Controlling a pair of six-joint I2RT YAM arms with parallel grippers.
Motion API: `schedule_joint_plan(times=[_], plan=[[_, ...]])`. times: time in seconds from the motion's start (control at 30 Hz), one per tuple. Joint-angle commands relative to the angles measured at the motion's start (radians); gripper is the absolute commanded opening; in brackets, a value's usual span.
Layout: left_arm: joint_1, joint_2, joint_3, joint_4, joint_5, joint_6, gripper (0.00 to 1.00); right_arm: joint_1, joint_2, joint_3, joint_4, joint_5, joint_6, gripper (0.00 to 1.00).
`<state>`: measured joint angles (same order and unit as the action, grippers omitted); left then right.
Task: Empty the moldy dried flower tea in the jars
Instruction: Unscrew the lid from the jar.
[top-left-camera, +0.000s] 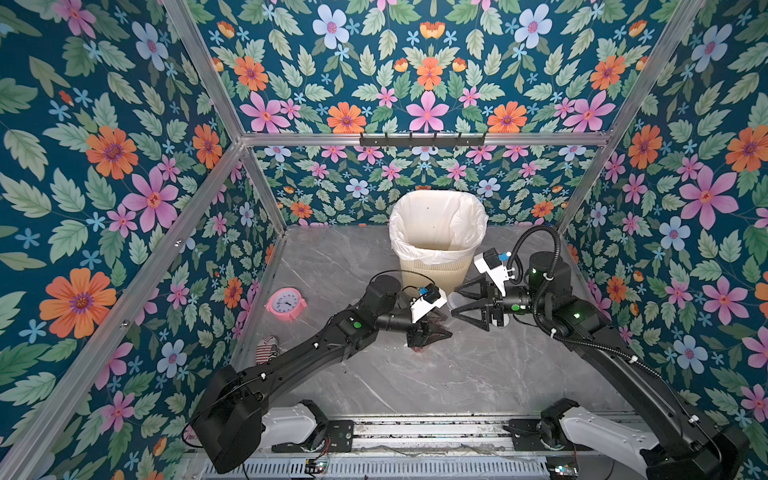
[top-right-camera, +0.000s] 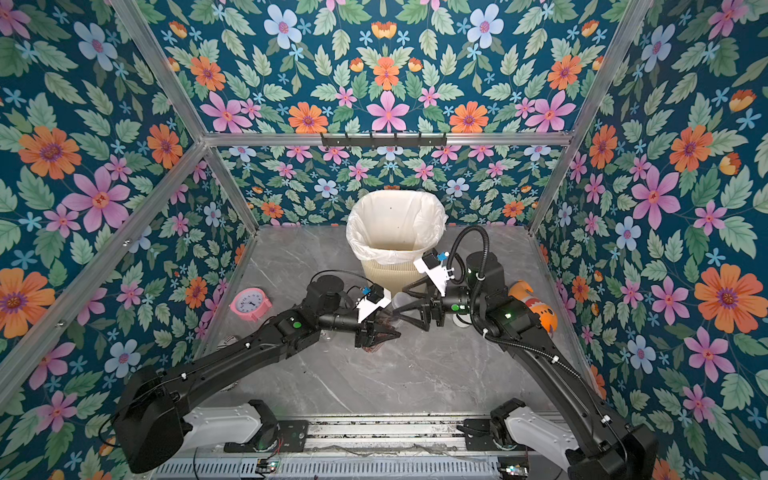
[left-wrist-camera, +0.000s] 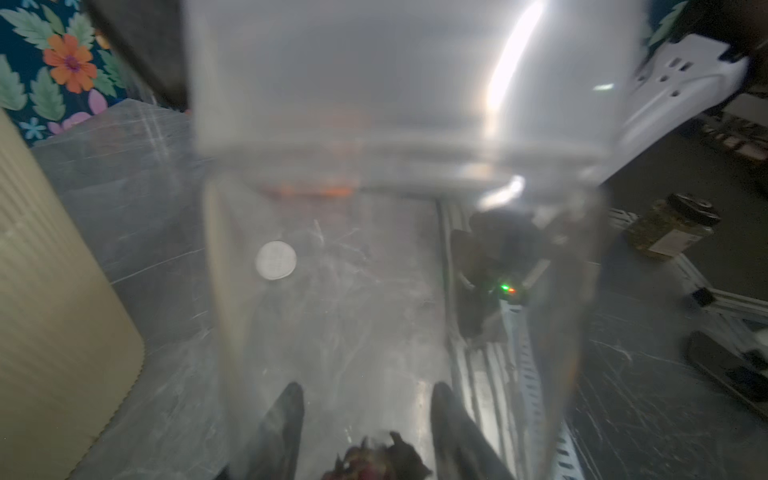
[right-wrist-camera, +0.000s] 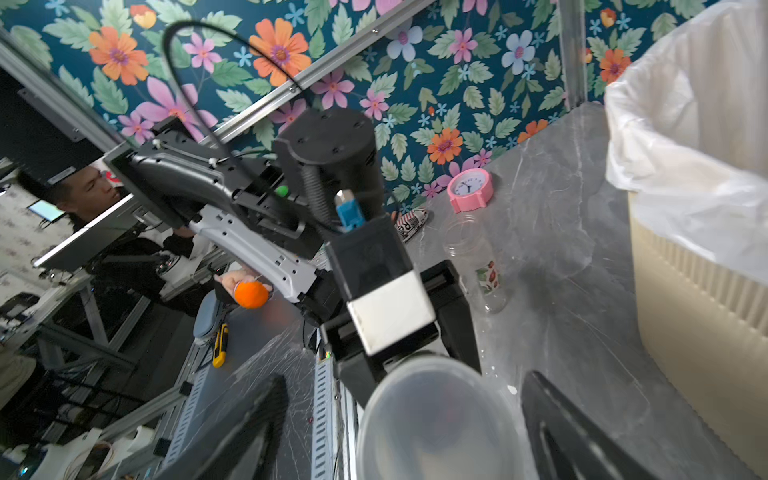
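My left gripper (top-left-camera: 438, 333) is clamped on the body of the clear jar (left-wrist-camera: 395, 291) and holds it off the table (top-left-camera: 415, 374), tipped well over towards its side. The tea (left-wrist-camera: 374, 461) is heaped at the end nearest that gripper. The jar's long axis runs from my left gripper straight towards my right gripper (top-left-camera: 454, 302). The clear lid (right-wrist-camera: 436, 419) is on and faces the right one.

The right gripper is open, with one jaw on each side of the lid. In the right wrist view neither jaw appears to touch it.

I judge the lid has to come off before anything can be poured. The right arm is the nearer one and is already lined up on the axis, so it needs to close squarely on the lid and twist.

The bin (top-left-camera: 432, 274) stands just behind both grippers. A second jar (right-wrist-camera: 478, 266) stands on the table with no lid and looks empty.
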<state>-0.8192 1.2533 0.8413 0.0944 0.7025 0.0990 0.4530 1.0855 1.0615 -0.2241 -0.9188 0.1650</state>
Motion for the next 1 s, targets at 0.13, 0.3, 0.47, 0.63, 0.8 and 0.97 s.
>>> schedule_joint_plan(times=[0.13,0.3,0.47,0.63,0.8,0.97], plan=[[-0.006,-0.04,-0.041,0.102,-0.225,0.009,0.21,0.0,0.056,0.035,-0.033,0.066,0.073,0.79],[-0.008,-0.04,-0.048,0.109,-0.19,0.004,0.21,0.001,0.09,0.037,-0.009,0.036,0.101,0.73],[-0.009,-0.037,-0.039,0.084,-0.205,0.011,0.21,0.0,0.128,0.058,-0.023,0.034,0.107,0.68],[-0.01,-0.037,-0.036,0.075,-0.207,0.014,0.2,0.0,0.145,0.069,-0.059,0.042,0.094,0.59],[-0.009,-0.02,-0.002,0.003,-0.096,0.028,0.21,0.0,0.105,0.052,-0.082,-0.045,-0.006,0.48],[-0.009,0.006,0.036,-0.04,0.164,-0.001,0.22,0.001,0.034,-0.01,-0.101,-0.159,-0.177,0.46]])
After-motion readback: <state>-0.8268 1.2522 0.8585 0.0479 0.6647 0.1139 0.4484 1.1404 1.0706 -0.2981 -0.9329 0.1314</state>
